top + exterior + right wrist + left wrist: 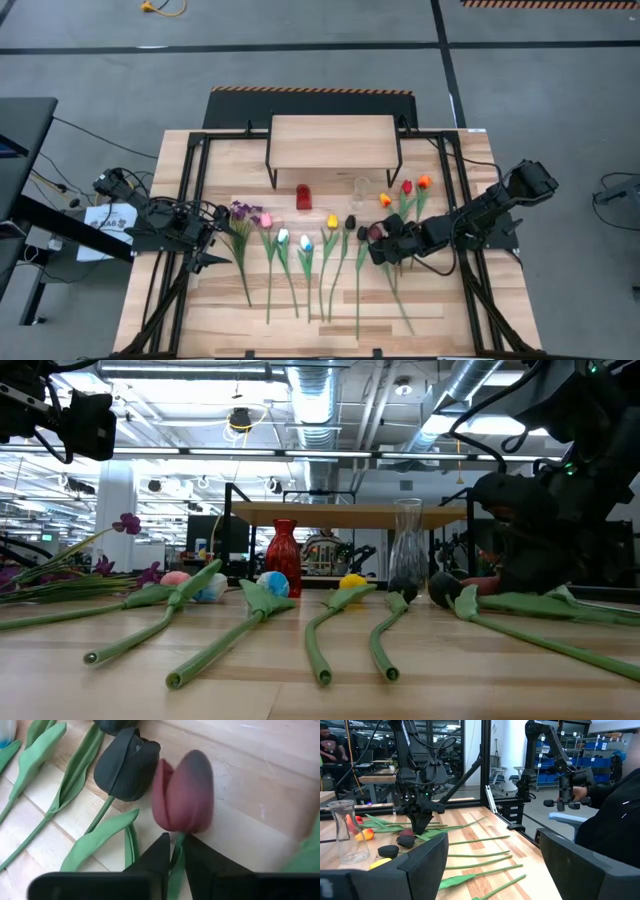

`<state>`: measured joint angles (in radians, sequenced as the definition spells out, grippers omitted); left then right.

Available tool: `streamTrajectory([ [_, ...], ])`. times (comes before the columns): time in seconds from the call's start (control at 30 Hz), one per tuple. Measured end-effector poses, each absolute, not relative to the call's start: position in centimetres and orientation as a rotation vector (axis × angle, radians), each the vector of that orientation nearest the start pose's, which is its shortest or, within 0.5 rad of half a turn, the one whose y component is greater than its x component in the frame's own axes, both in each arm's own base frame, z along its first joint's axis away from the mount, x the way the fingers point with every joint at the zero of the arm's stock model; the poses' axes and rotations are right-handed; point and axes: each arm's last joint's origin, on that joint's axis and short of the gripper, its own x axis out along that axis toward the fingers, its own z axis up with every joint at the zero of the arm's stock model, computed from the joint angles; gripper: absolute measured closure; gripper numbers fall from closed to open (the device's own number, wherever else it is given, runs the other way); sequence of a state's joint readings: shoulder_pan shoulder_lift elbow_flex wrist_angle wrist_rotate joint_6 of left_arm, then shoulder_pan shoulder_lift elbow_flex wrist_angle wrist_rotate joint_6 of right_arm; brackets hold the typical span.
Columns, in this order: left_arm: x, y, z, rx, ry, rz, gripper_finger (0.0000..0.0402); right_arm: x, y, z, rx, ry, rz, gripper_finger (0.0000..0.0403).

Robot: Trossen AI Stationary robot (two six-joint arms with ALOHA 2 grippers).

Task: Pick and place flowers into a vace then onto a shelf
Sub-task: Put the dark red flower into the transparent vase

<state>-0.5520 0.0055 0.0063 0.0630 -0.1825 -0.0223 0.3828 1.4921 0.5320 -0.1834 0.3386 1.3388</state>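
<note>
Flowers [300, 255] in a row on the table [440, 310], heads toward the shelf [333, 140] at the far edge. We note the right gripper [176, 851] low at the row's right end, jaws pinching the stem of a maroon tulip [184, 792] just below the bloom. We see the left gripper [222, 238] beside the purple sprigs [240, 211], jaws spread, holding nothing. Red vase [304, 197] and glass vase [360, 188] stand before the shelf.

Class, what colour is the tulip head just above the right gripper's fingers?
Dark maroon tulip, clearest in the right wrist view.

No legible text, labels or signs.
</note>
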Motion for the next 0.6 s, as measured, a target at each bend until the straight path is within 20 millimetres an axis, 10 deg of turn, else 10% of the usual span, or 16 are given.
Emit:
streamTrajectory([
  [0.6, 8.53, -4.64, 17.12, -0.045, -0.055, -0.370, 0.0099, 22.20, 8.00, 12.28, 0.808, 0.904, -0.641, 0.0397],
])
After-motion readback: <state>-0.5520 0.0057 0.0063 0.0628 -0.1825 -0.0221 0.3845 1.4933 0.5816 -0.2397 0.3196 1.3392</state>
